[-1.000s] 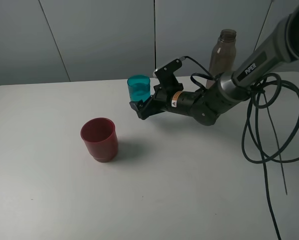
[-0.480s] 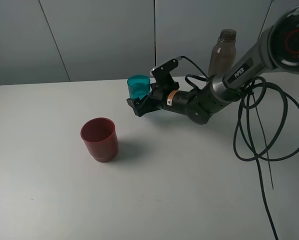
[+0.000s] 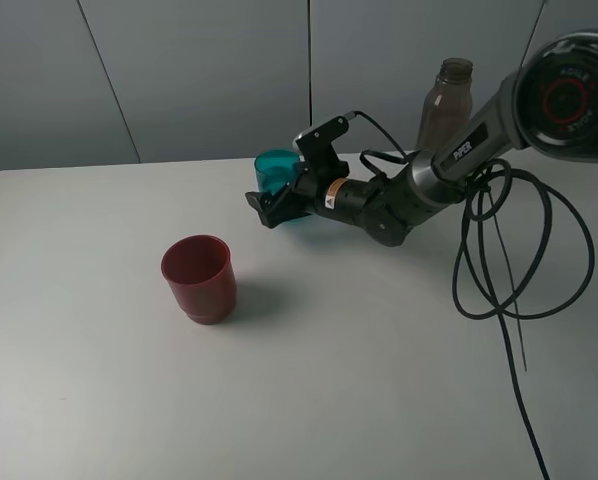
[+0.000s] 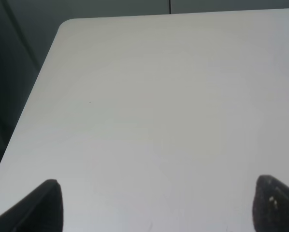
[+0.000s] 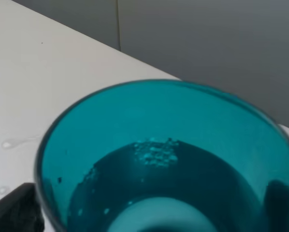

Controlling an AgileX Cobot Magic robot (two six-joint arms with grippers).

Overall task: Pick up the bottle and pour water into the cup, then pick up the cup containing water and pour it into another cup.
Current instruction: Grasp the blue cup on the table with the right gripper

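The right gripper is spread wide, its 2 fingers flanking the teal cup, which stands on the table with water inside. The fingers may be touching it, but that is hard to tell. The bottle stands behind the arm. The left gripper is spread too.

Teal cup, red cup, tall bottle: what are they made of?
Teal cup: likely translucent glossy plastic; the water inside shows through its wall. Red cup: seemingly opaque plastic with a dull sheen. Bottle: probably brownish-tinted plastic, see-through.
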